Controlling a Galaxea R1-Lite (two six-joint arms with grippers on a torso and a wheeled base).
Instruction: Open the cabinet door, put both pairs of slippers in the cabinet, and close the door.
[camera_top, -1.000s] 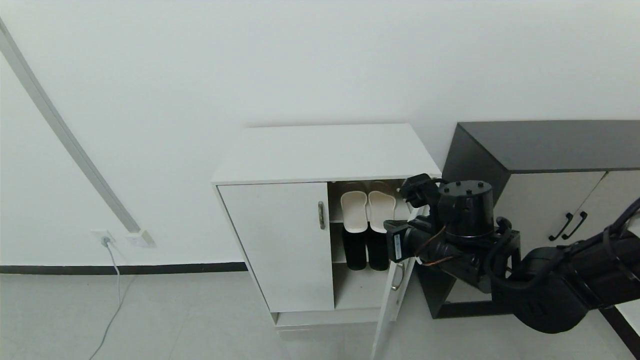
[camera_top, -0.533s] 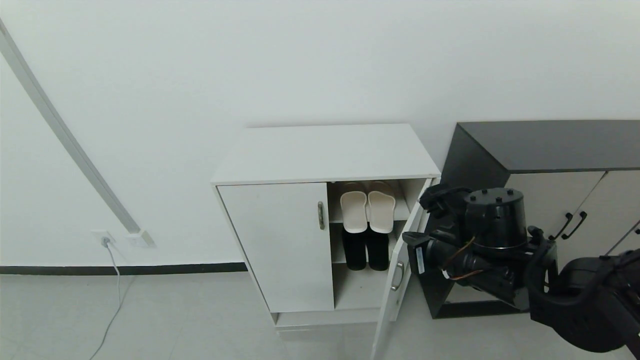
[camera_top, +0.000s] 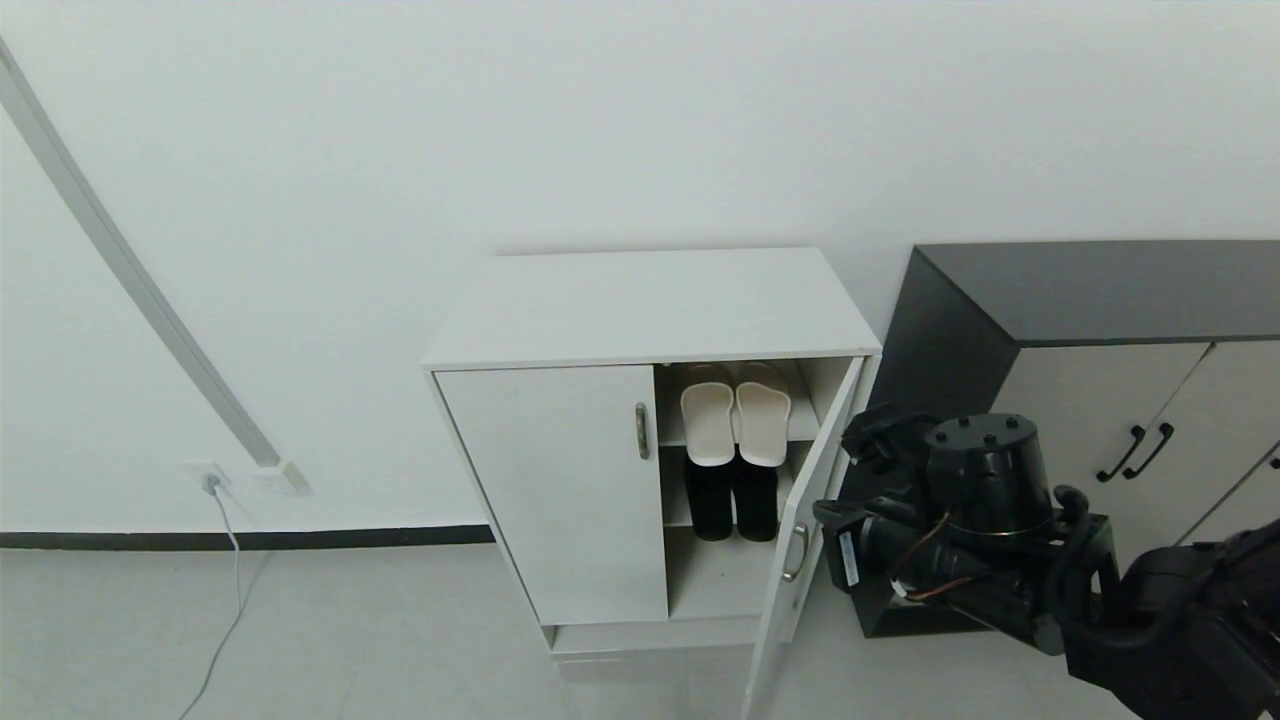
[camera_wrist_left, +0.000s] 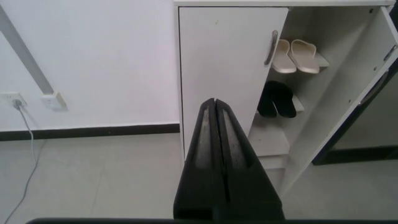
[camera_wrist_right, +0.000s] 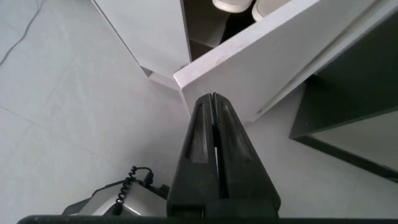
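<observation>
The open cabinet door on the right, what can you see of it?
The open door is a flat white panel, looking like painted or laminated board, with a small metal-looking handle near its free edge. It hangs by its far edge from the right side of the white cabinet and stands swung out towards the room, leaving the inside in view. The right gripper, shut, sits close beside it; whether they touch cannot be told.
</observation>
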